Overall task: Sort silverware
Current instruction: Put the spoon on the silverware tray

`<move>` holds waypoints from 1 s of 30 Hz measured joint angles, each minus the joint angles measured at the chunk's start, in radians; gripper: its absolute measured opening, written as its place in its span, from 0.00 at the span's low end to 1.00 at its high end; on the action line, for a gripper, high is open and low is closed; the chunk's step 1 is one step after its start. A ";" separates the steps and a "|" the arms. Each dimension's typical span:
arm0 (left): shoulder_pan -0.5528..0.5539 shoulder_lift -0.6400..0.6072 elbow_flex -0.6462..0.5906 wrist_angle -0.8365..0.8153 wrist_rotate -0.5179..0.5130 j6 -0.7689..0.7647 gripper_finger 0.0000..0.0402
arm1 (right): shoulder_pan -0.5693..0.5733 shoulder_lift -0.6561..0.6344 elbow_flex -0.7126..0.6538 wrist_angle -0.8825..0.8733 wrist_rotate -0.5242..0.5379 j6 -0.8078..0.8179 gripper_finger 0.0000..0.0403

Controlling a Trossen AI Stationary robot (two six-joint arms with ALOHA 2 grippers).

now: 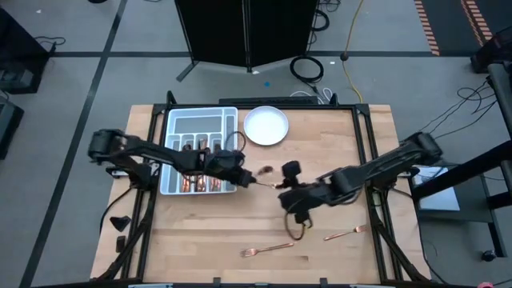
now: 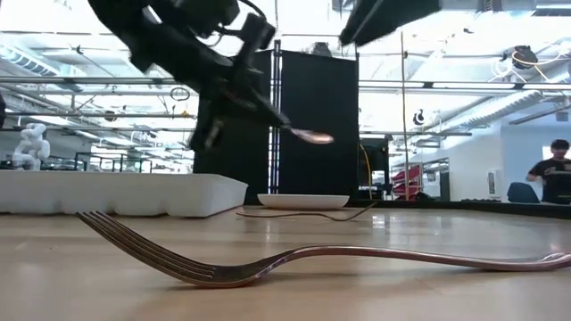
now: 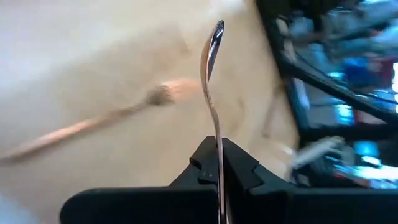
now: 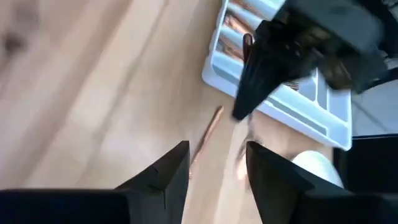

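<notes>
Between left pincer (image 3: 217, 177) fingers — spoon (image 3: 211, 81), bowl jutting ahead

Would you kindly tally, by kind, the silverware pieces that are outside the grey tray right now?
Forks, lying loose: 3
Spoon, held in the left gripper: 1
Total: 4
</notes>
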 joint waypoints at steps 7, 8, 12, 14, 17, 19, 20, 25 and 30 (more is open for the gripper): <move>0.008 -0.272 -0.011 -0.425 -0.270 0.047 0.00 | 0.048 -0.218 -0.167 0.076 -0.016 0.101 0.36; 0.003 -0.312 -0.011 -0.519 -0.321 0.026 0.00 | 0.052 -0.245 -0.198 0.098 -0.015 0.112 0.36; -0.031 -0.476 -0.011 -0.893 -0.548 -0.161 0.00 | 0.055 -0.325 -0.326 0.218 -0.009 0.151 0.36; -0.065 -0.550 -0.012 -1.045 -0.621 -0.273 0.00 | 0.055 -0.351 -0.387 0.275 -0.010 0.165 0.36; -0.123 -0.635 -0.012 -1.216 -0.703 -0.424 0.00 | 0.055 -0.366 -0.465 0.357 -0.010 0.169 0.36; -0.156 -0.669 -0.012 -1.326 -0.727 -0.516 0.00 | 0.055 -0.366 -0.501 0.391 -0.010 0.175 0.36; -0.165 -0.681 -0.012 -1.380 -0.729 -0.556 0.00 | 0.055 -0.366 -0.514 0.404 -0.010 0.179 0.36; -0.195 -0.697 -0.019 -1.542 -0.735 -0.751 0.00 | 0.054 -0.361 -0.539 0.429 -0.011 0.193 0.36; -0.197 -0.696 -0.133 -1.408 -0.713 -0.758 0.00 | 0.055 -0.362 -0.538 0.433 -0.015 0.214 0.36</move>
